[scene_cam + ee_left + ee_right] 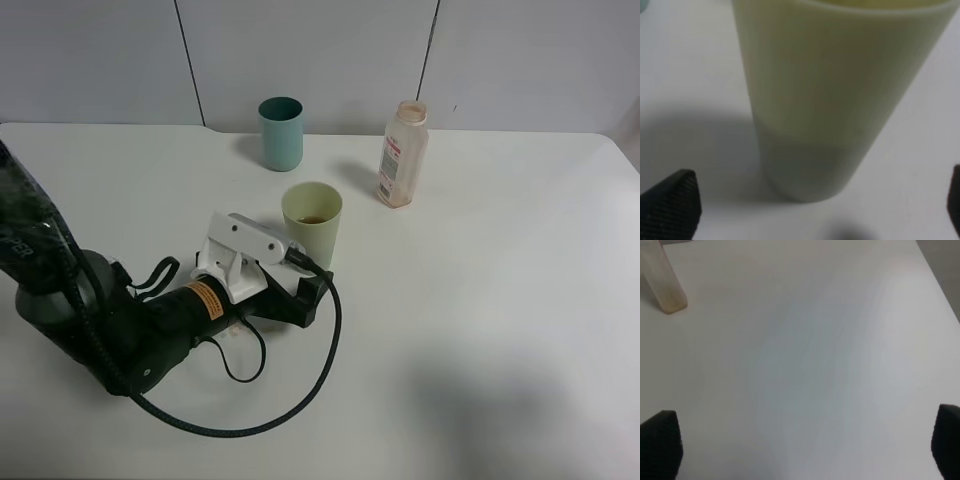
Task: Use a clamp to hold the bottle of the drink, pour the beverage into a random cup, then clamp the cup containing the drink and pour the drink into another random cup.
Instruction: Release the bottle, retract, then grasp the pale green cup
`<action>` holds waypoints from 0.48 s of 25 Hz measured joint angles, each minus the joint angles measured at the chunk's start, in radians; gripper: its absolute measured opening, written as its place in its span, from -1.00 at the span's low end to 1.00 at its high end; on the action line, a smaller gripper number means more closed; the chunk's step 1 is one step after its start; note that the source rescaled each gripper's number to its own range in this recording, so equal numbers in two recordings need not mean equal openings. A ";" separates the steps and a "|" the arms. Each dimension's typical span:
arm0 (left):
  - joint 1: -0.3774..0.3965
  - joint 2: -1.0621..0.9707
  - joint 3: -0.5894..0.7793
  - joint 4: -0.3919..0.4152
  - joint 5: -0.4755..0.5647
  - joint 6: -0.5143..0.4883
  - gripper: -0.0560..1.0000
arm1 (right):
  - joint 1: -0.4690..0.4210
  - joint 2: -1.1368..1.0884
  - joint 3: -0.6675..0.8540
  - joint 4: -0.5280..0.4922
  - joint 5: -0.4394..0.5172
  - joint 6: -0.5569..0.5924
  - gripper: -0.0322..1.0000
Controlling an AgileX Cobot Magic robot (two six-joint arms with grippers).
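The pale yellow-green cup (312, 222) stands upright mid-table with a little dark brown beverage (314, 219) at its bottom. My left gripper (308, 285), the clamp, sits low on the table just in front of it. In the left wrist view the cup (835, 100) fills the picture, and the left gripper (812, 210) is open, its fingertips (670, 205) wide apart and clear of the cup. The bottle (403, 155) stands upright at the back right, uncapped. In the right wrist view the right gripper (805, 445) is open over bare table, far from the bottle (662, 282). The other random cup is the teal one at the back.
A darker teal tumbler (281, 133) stands upright at the back, behind the pale cup. The left arm's black cable (300, 395) loops over the table in front. The white table (500, 330) ends at the wall behind. The right arm does not show in the high view.
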 joint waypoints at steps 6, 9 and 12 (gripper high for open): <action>0.000 0.021 -0.031 -0.002 0.001 0.005 1.00 | 0.000 0.000 0.000 0.000 0.000 0.000 1.00; 0.000 0.021 -0.048 -0.011 0.001 0.032 1.00 | 0.000 0.000 0.000 0.000 0.000 0.000 1.00; 0.000 0.027 -0.067 -0.019 0.000 0.047 1.00 | 0.000 0.000 0.000 0.000 0.000 0.000 1.00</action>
